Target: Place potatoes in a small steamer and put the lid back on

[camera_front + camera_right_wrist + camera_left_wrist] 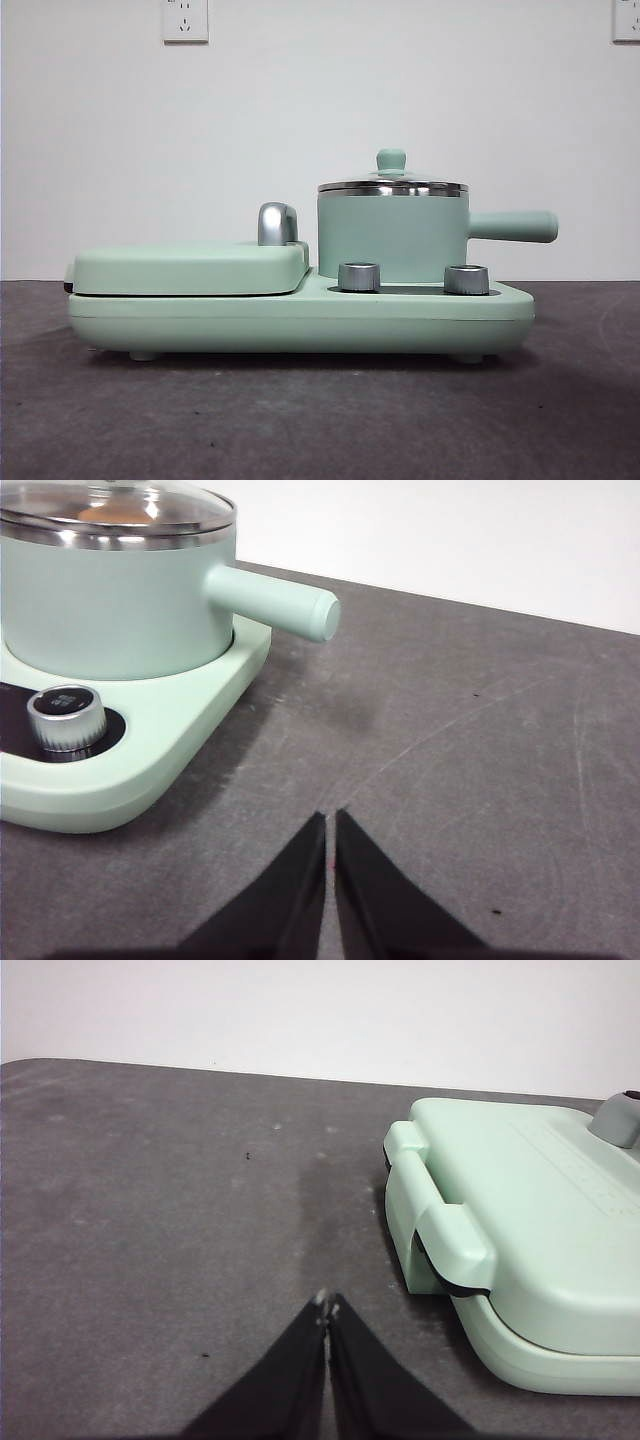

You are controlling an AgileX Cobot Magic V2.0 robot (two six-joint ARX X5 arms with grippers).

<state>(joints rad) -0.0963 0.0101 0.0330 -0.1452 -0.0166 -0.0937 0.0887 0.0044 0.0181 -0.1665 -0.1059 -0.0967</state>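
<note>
The small steamer (pixel 393 238) is a mint-green pot with a straight side handle (pixel 515 226). It stands on the right half of the green base (pixel 300 320). The glass lid (pixel 392 186) with its green knob sits on the pot. In the right wrist view the steamer (pixel 110 600) shows with the lid (pixel 120 510) on, and an orange-brown potato (pixel 110 513) shows dimly through the glass. My right gripper (pixel 329 817) is shut and empty over the table, off the pot's handle side. My left gripper (pixel 327 1303) is shut and empty over the table beside the griddle end.
A flat green lidded griddle (pixel 190 268) with a chrome handle (pixel 277 223) fills the left half of the base; it also shows in the left wrist view (pixel 530 1220). Two steel dials (pixel 359 277) (pixel 466 279) sit on the base front. The table (pixel 300 420) is dark grey.
</note>
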